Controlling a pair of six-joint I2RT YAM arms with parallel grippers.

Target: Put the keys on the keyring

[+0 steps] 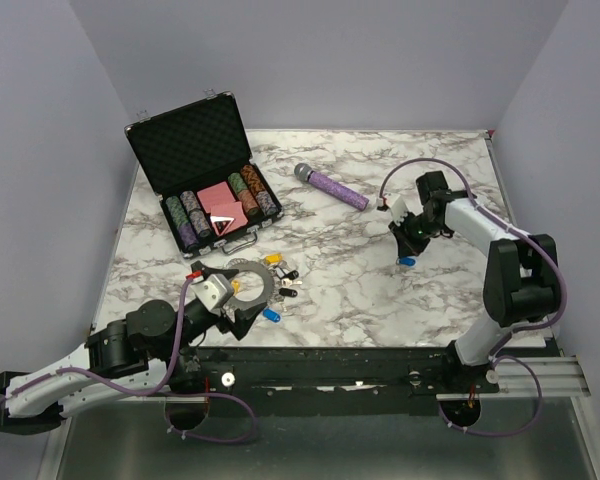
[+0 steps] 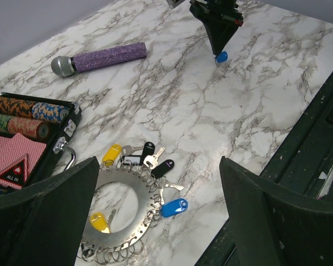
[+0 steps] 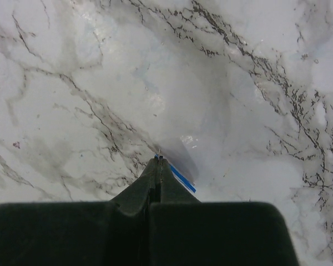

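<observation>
1. Check the left fingers (image 2: 44, 216): they stand wide open, hovering over the keyring (image 2: 127, 177), which lies flat on the table (image 2: 238, 127) near its front edge
2. Locate the keys (image 2: 162, 168): yellow, black, white and blue ones cluster along the keyring's rim
3. Check the right fingers (image 2: 219, 30): they are closed, tips down at a separate blue key (image 2: 221, 56), well apart from the keyring; you cannot tell whether it is pinched

keyring (image 2: 147, 194): dull grey metal | keys (image 2: 162, 168): glossy plastic caps | table (image 2: 211, 111): smooth polished marble look | microphone (image 2: 108, 55): rough glitter
</observation>
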